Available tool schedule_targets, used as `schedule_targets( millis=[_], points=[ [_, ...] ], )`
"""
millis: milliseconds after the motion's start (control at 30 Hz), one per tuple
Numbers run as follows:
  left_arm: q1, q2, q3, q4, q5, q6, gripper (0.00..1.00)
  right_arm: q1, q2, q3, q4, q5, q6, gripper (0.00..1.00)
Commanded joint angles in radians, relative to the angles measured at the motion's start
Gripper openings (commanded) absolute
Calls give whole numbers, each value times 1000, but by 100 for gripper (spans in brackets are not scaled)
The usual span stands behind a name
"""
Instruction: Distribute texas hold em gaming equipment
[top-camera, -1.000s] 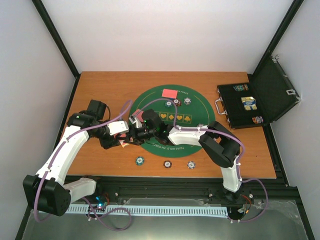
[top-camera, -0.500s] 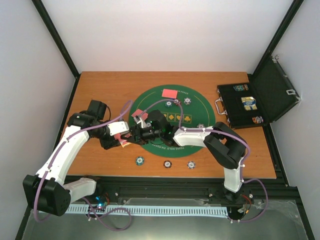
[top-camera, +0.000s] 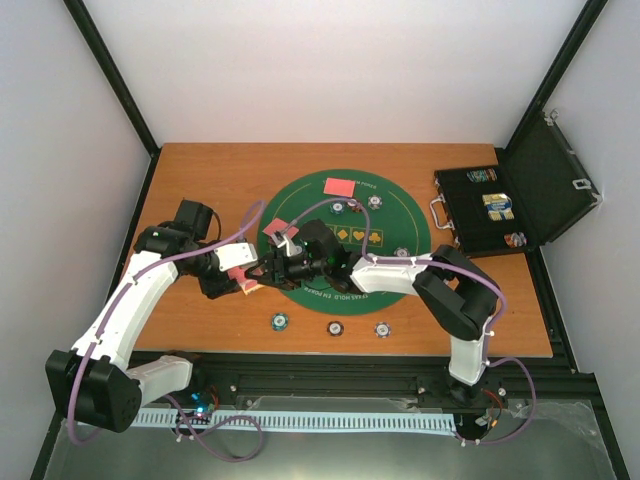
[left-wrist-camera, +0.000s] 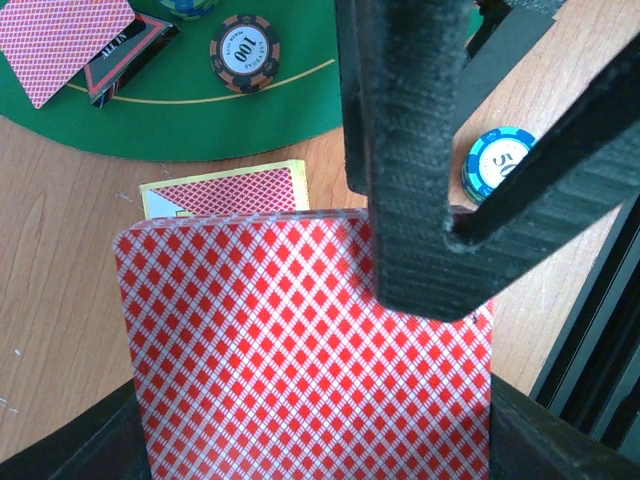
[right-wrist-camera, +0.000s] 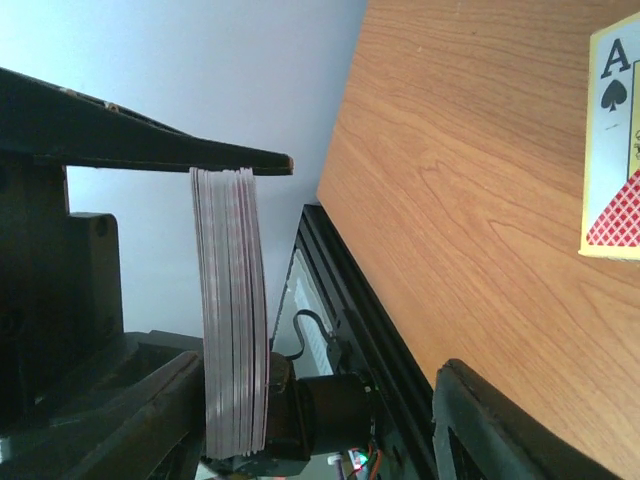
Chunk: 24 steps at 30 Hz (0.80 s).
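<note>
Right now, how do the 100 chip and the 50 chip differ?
The 100 chip is brown and orange, the 50 chip blue and white. The 100 chip lies on the green mat, the 50 chip on the bare table. The 100 chip shows whole; the 50 chip is partly hidden. Both are round and flat.

A wooden table (top-camera: 200, 170) fills the floor of a booth with white walls (top-camera: 330, 70). A black frame post (top-camera: 112, 75) rises from its 10 o'clock corner and another (top-camera: 558, 70) from its 2 o'clock corner. A big round green felt mat (top-camera: 408, 225) lies at the table's centre, with white lettering round its rim and yellow suit symbols in the middle. At 3 o'clock from the mat, just beside it, a black hinged case (top-camera: 470, 225) lies open, its handle (top-camera: 437, 212) pointing to 9 o'clock and its lid (top-camera: 545, 190) tilted back towards 2 o'clock. A black rail (top-camera: 340, 375) runs along the table's 6 o'clock edge, with a white toothed strip (top-camera: 330, 420) beyond it.
</note>
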Motion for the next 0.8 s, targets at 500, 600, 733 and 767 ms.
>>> schedule_targets(
  millis=[500,600,733,767],
  points=[
    [5,-25,33,-10,15,34,1,34,183,113,255,-82,151,65],
    [5,-26,33,-13,19,37,1,35,201,143,236,-101,147,65],
    [5,-28,30,-15,19,39,1,31,209,164,194,-114,121,65],
    [5,-28,29,-15,18,41,1,29,212,161,194,-116,122,65]
  ],
)
